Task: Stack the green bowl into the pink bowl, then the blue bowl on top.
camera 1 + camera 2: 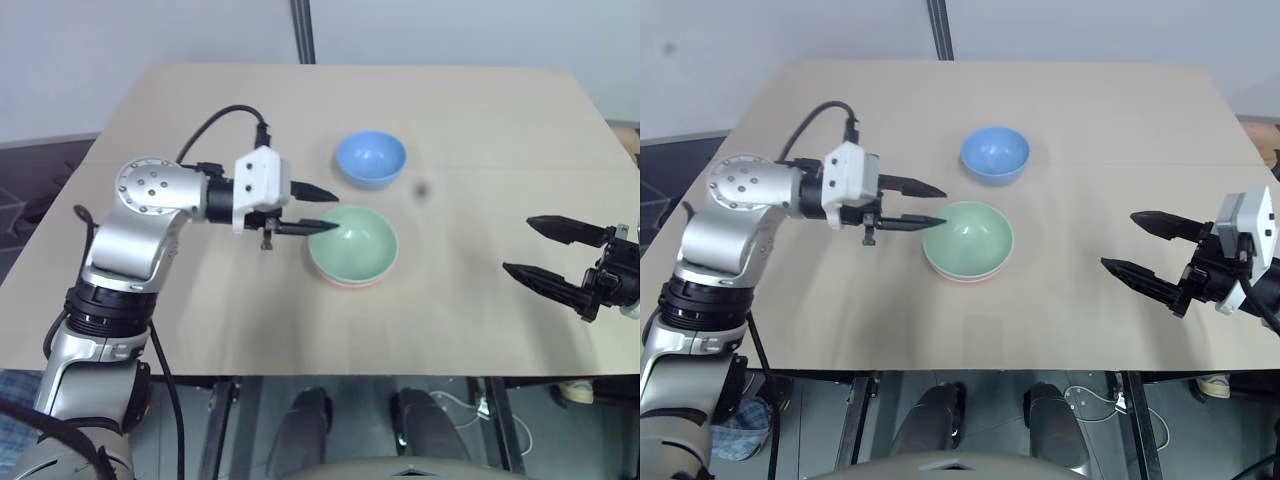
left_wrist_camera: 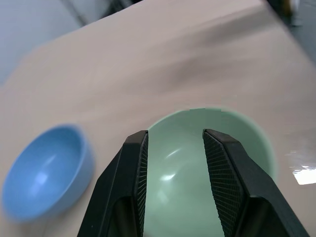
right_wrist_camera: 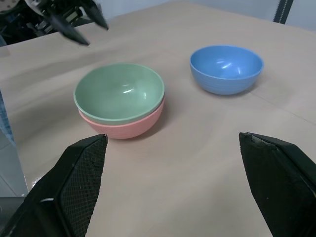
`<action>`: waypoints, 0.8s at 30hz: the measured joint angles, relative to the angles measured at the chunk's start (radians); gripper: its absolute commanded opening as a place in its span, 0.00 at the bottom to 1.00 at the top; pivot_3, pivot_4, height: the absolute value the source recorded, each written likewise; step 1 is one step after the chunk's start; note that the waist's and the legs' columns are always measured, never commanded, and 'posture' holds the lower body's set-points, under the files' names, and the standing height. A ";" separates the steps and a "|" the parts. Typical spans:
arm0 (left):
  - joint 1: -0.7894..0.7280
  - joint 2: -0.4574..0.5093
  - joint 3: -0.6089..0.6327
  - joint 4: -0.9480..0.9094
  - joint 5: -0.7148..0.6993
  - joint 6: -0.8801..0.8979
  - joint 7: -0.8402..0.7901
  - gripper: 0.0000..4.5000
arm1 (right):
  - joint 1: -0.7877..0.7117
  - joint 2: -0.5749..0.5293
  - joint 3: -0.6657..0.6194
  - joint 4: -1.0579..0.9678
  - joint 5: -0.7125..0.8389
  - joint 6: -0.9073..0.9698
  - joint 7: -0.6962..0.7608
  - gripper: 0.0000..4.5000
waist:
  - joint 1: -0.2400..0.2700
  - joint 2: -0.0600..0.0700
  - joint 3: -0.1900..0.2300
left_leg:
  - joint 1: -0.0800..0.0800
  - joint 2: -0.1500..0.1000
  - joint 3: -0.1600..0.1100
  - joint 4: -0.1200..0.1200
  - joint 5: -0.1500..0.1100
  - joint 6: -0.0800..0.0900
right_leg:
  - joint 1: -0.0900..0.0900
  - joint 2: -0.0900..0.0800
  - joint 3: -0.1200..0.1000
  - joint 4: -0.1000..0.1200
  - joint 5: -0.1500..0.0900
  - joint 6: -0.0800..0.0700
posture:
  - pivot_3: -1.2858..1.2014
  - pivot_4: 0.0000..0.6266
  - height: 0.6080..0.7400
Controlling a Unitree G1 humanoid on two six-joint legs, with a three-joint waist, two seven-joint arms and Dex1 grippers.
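The green bowl (image 1: 358, 242) sits nested inside the pink bowl (image 3: 124, 127) at the middle of the table. Just a thin pink rim shows under it. Behind them and slightly right, the blue bowl (image 1: 371, 158) stands alone and upright. My left gripper (image 1: 335, 209) hovers at the green bowl's left rim, pointing right. It is open, with nothing between its fingers (image 2: 134, 168). My right gripper (image 1: 518, 245) is open and empty, well to the right of the bowls and pointing toward them.
The light wooden table (image 1: 480, 110) has bare surface all around the bowls. Its front edge runs close below my arms. A dark pole (image 1: 303, 30) stands behind the far edge.
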 measured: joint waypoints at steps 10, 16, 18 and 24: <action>0.254 0.101 0.233 0.048 -0.077 0.140 0.063 0.41 | -0.101 -0.063 0.145 0.108 -0.082 0.073 -0.067 1.00 | 0.001 0.000 0.001 | 0.000 0.000 0.001 0.001 0.000 0.000 | -0.002 -0.001 0.001 0.004 0.000 0.000 | 0.52 0.24 1.00; 0.351 0.104 0.346 0.014 -0.209 0.217 0.052 0.41 | -0.370 -0.080 0.342 0.260 -0.235 0.120 -0.183 1.00 | -0.002 0.000 0.001 | 0.001 0.000 0.001 0.001 0.000 0.000 | -0.002 -0.001 0.001 0.004 0.000 0.000 | 0.52 0.24 1.00; 0.361 0.105 0.379 -0.003 -0.255 0.247 0.049 0.41 | -0.506 -0.063 0.458 0.313 -0.321 0.121 -0.214 1.00 | -0.002 0.001 0.001 | 0.000 0.000 0.002 0.000 0.000 0.000 | -0.003 -0.001 0.001 0.004 0.000 0.000 | 0.52 0.24 1.00; 0.405 0.108 0.386 -0.020 -0.267 0.264 0.057 0.41 | -0.801 0.094 0.734 0.442 -0.535 0.034 -0.215 1.00 | -0.008 0.001 0.001 | -0.001 0.000 0.003 -0.002 0.000 0.000 | -0.006 -0.001 0.002 0.004 0.000 -0.001 | 0.52 0.24 1.00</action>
